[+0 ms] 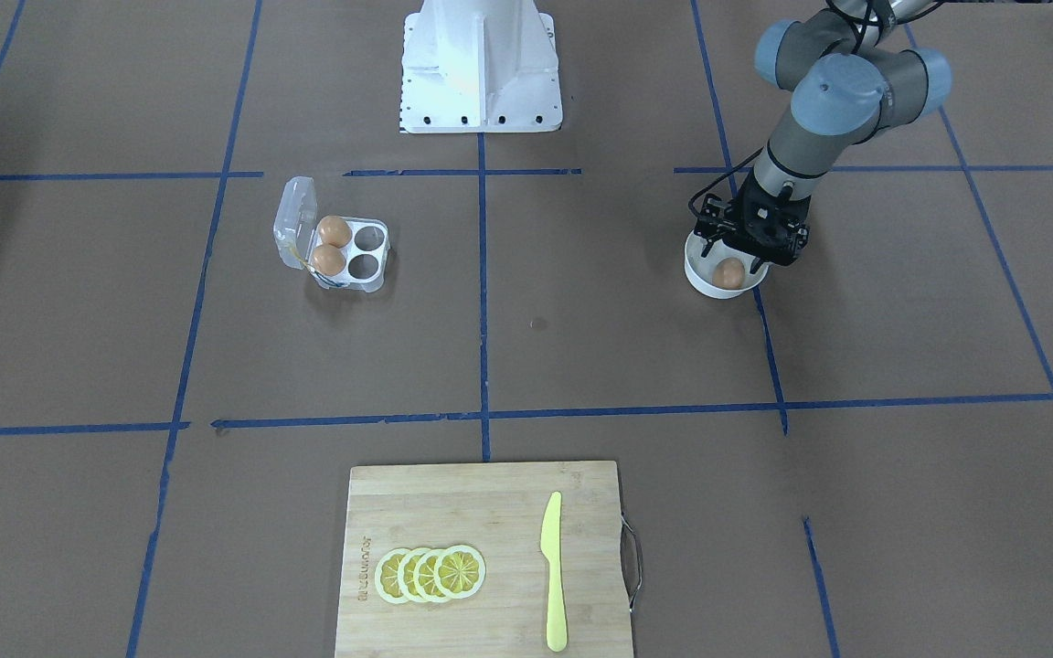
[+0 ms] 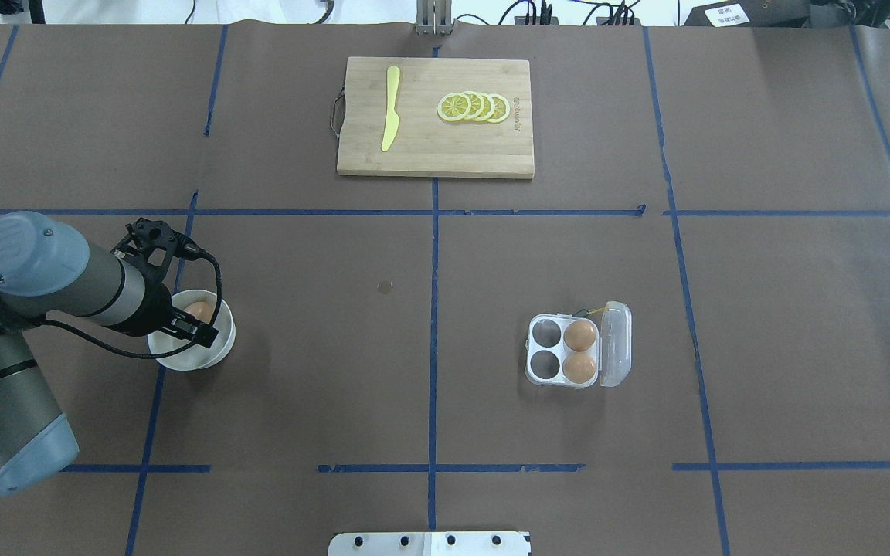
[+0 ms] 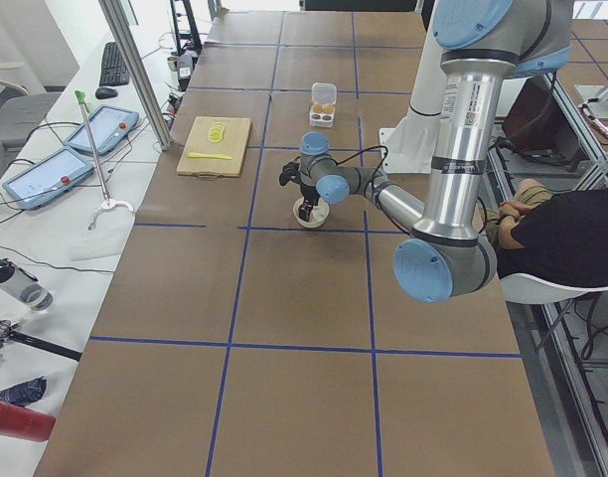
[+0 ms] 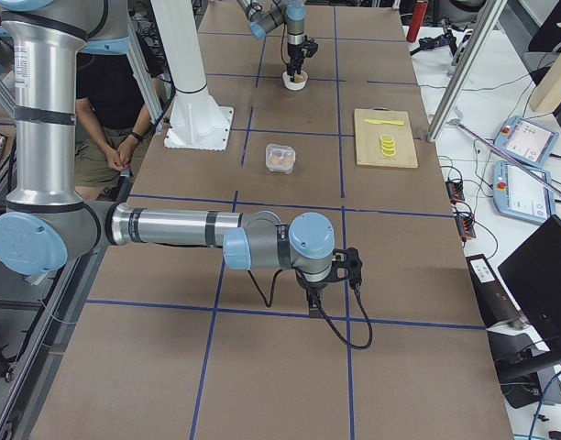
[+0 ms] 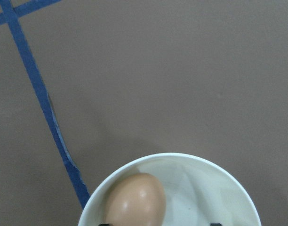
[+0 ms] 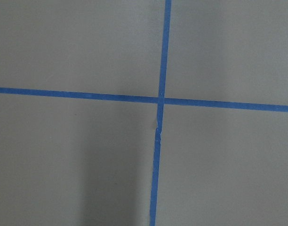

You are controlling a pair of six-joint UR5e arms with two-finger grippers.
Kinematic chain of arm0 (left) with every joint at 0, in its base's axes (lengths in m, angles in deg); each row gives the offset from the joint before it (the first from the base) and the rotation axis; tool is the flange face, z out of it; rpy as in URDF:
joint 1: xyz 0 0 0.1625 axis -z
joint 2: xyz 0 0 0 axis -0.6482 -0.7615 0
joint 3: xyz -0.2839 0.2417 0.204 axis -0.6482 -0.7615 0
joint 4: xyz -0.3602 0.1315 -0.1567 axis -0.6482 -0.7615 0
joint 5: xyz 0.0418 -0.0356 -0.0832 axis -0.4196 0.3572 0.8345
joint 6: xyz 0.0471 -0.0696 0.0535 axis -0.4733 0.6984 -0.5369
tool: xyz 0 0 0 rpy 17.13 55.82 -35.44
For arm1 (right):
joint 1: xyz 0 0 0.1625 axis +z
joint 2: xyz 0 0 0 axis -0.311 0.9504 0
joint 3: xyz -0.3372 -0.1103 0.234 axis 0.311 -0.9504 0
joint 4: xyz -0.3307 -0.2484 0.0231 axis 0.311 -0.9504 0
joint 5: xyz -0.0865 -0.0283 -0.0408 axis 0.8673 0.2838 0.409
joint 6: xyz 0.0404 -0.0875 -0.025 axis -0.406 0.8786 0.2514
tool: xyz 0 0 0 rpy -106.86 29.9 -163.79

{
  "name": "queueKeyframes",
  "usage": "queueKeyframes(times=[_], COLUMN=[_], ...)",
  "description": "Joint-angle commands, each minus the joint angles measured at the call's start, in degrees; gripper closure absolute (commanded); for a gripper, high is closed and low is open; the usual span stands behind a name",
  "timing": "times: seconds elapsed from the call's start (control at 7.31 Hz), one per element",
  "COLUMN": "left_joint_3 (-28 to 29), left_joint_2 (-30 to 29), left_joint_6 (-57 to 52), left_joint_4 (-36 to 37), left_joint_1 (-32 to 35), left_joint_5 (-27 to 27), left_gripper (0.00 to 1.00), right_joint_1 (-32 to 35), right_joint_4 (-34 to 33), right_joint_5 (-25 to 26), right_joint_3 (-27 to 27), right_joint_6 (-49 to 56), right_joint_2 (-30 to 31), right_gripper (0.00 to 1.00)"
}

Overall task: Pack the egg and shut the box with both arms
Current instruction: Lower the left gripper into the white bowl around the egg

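Left tool (image 1: 733, 259) hangs open over the egg (image 1: 728, 272) in a white bowl (image 1: 705, 280) on the table. Picking up appears to be the step in hand; next, lower and close gently. Right tool (image 4: 317, 295): empty; whether open or closed cannot be told.

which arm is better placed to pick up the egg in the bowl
Left. The left claw hangs open right over the egg in the white bowl; the right claw sits far off, beyond the box.

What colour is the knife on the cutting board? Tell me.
Pale yellow. The knife shows best in the exterior front-facing view.
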State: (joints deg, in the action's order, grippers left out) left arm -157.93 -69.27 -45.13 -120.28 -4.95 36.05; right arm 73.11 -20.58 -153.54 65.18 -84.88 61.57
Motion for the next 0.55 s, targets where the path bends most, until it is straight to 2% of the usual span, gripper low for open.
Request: queueKeyframes(times=[0.0,0.41], left_joint_3=[0.13,0.83], left_joint_2=[-0.04,-1.43], left_joint_6=[0.0,0.0], left_joint_4=[0.0,0.52], left_joint_1=[-0.13,-0.13], left_joint_5=[0.06,0.06], left_gripper=[0.23,0.23], right_joint_1=[0.0,0.0], right_joint_4=[0.0,0.0], right_joint_5=[0.0,-0.09], right_joint_3=[-0.12,-0.12], right_joint_6=[0.0,0.0], right_joint_2=[-0.06,-0.06], right_gripper=[0.0,0.0])
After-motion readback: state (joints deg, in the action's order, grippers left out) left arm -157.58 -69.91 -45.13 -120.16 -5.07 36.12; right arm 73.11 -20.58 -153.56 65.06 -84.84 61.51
